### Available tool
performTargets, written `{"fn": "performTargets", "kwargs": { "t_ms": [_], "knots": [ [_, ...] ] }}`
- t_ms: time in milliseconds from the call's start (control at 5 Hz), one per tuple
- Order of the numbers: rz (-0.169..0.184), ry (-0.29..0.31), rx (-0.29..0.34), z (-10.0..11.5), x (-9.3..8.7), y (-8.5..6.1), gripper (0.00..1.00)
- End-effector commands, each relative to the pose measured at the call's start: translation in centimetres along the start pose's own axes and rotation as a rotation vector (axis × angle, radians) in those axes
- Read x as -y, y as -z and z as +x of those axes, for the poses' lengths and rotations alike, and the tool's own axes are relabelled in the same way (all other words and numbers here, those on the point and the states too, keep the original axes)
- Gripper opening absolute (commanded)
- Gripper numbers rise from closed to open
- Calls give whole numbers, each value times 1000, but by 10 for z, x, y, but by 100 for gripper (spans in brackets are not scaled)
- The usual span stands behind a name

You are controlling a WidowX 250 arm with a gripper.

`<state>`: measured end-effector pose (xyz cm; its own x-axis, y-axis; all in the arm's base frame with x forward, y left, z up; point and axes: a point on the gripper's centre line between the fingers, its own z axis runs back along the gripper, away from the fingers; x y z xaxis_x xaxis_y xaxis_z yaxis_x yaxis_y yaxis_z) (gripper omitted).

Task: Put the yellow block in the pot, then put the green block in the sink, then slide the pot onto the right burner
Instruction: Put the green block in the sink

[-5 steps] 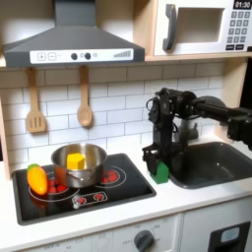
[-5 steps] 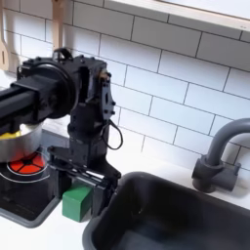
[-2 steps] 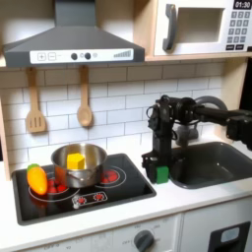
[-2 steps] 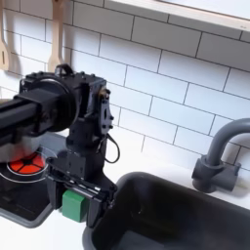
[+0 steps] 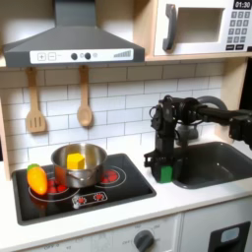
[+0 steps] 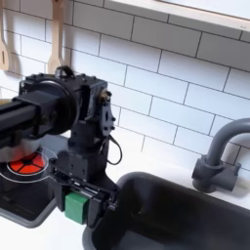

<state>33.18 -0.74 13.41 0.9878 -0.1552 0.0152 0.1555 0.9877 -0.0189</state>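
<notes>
Tool is pinched shut on the green block at the counter's edge just beside the sink, so I'd carry it well over the basin before opening, while the yellow block sits in the pot on 1 burner.

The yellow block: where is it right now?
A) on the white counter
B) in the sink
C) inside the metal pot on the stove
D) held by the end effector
C: in the first exterior view the yellow block sits inside the pot on the stove, away from the end effector.
</notes>
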Motion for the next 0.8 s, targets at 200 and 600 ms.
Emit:
{"fn": "performTargets", "kwargs": {
  "t_ms": [200, 600],
  "knots": [
    [-10, -22, 35, 3, -5, -15, 0],
    [-28, -12, 24, 9, -6, -14, 0]
  ]
}}
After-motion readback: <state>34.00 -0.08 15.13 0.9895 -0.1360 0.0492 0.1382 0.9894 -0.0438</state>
